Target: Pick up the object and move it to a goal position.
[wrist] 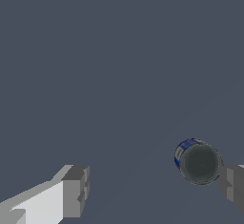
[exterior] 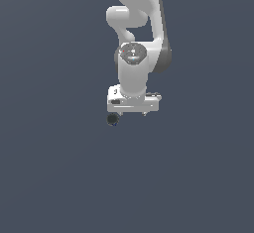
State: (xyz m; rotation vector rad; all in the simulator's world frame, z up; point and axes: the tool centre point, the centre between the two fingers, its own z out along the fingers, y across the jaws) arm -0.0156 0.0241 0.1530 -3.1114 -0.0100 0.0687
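The white robot arm point(exterior: 136, 38) hangs over a flat, plain grey-blue floor point(exterior: 49, 167), its wrist pointing down so that the gripper point(exterior: 133, 113) sits at its lowest end. In the exterior view the gripper's broad white body is seen from above, and only short stubs of the two fingers show under its lower edge.

The wrist view shows the fingers more plainly. One grey finger pad point(wrist: 75, 190) sits at the end of a white finger; the other point(wrist: 232, 185) is cut off by the picture's edge. They stand well apart, with a wide stretch of bare floor between them, so the gripper point(wrist: 153, 188) is spread open and holds nothing.

The object point(exterior: 113, 119) is a small dark thing lying on the floor. In the exterior view it looks like a tiny, almost black ball, just below the gripper's body and toward the exterior view's left end of it. In the wrist view the object point(wrist: 198, 161) appears as a dark grey-green round face with a blue and pale band along one side, more like a short can seen end-on than a ball. There it lies close beside the cut-off finger pad, nearly touching it, and far from the other pad. Whether it sits fully between the fingers cannot be told.
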